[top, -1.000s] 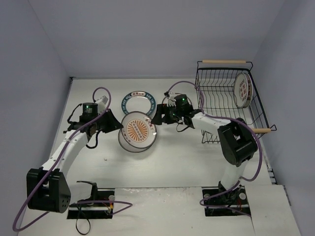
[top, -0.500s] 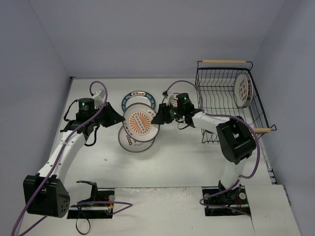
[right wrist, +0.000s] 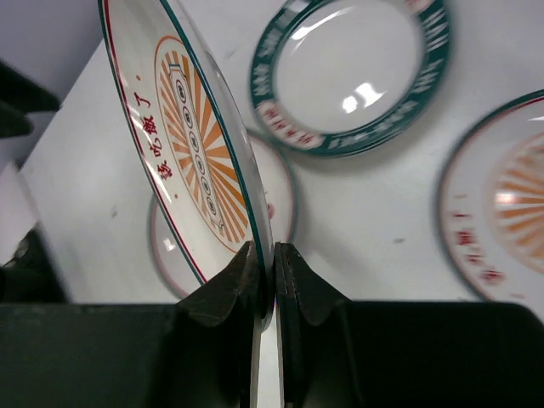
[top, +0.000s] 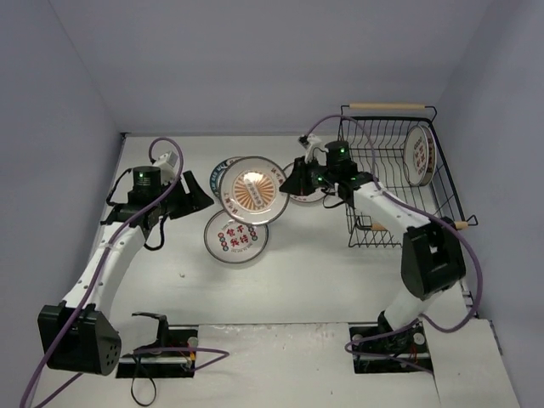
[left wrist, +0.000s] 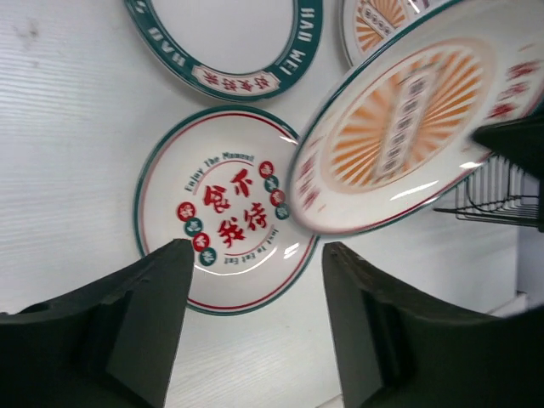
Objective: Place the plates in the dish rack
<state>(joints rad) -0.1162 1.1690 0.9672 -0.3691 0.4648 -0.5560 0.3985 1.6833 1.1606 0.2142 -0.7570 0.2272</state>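
Observation:
My right gripper (top: 291,181) (right wrist: 272,255) is shut on the rim of an orange sunburst plate (top: 252,189) (right wrist: 191,144) (left wrist: 408,119), holding it tilted above the table. Below it, a red-character plate (top: 235,236) (left wrist: 225,223) lies flat. My left gripper (top: 201,192) (left wrist: 255,255) stands open and empty just left of the held plate, off the red-character plate's back-left edge. A teal-rimmed plate (top: 219,173) (left wrist: 225,38) (right wrist: 353,72) and a second sunburst plate (top: 308,195) (right wrist: 501,204) lie further back. The black wire dish rack (top: 442,183) at the right holds two plates upright (top: 419,155).
The rack's wooden handles (top: 388,106) sit at its far and near ends. The right arm's cable (top: 327,123) loops over the rack's left corner. Grey walls enclose the table on three sides.
The left gripper opened and let go of the sunburst plate. The right gripper closed on its rim and carried it up and back, uncovering the red-character plate.

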